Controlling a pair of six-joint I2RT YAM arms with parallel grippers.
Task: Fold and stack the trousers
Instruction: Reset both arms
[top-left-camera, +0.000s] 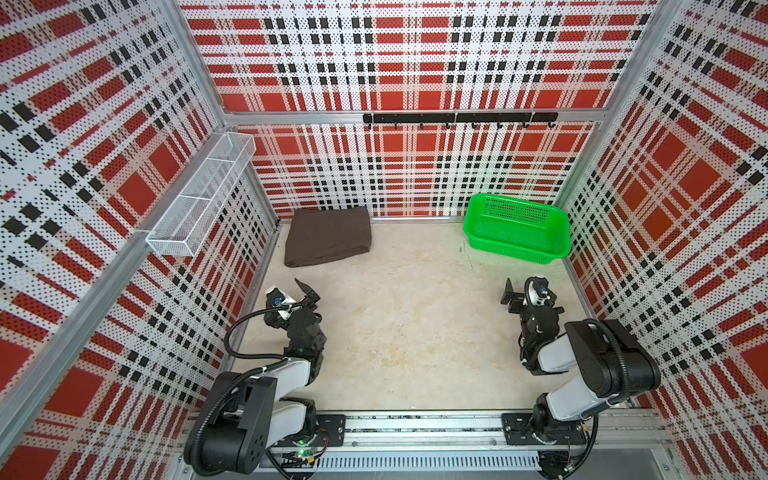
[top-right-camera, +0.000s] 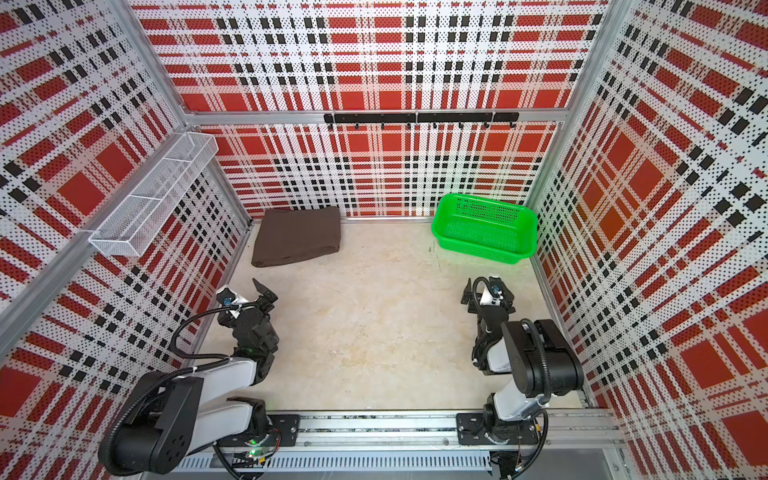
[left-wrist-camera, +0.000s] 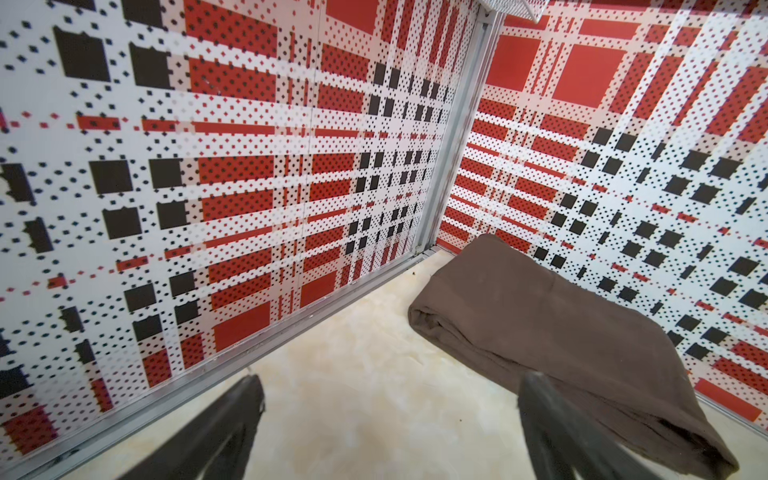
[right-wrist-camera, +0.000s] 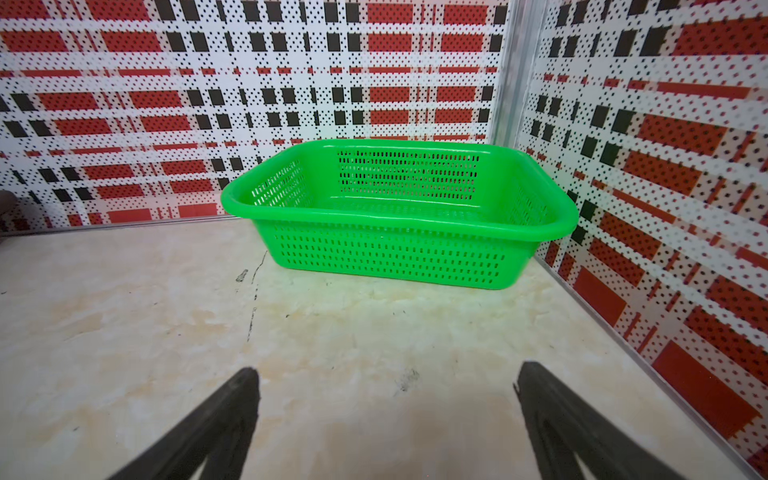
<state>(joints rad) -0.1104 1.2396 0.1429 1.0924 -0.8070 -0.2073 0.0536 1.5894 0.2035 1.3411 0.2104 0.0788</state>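
Your folded trousers (top-left-camera: 328, 235) lie in the far left corner of the tabletop (top-left-camera: 407, 332). The left claw (left-wrist-camera: 392, 376) and right claw (right-wrist-camera: 388, 368) both stand wide apart, empty. Reach in carelessly and the left claw could snag the top layer, pulling the fold open.

Bright, even light; shadows on the floor (top-left-camera: 407, 332) soft and faint. Wide-angle bowing at the edges of both top views. Wrist views: jaws blurred close up.
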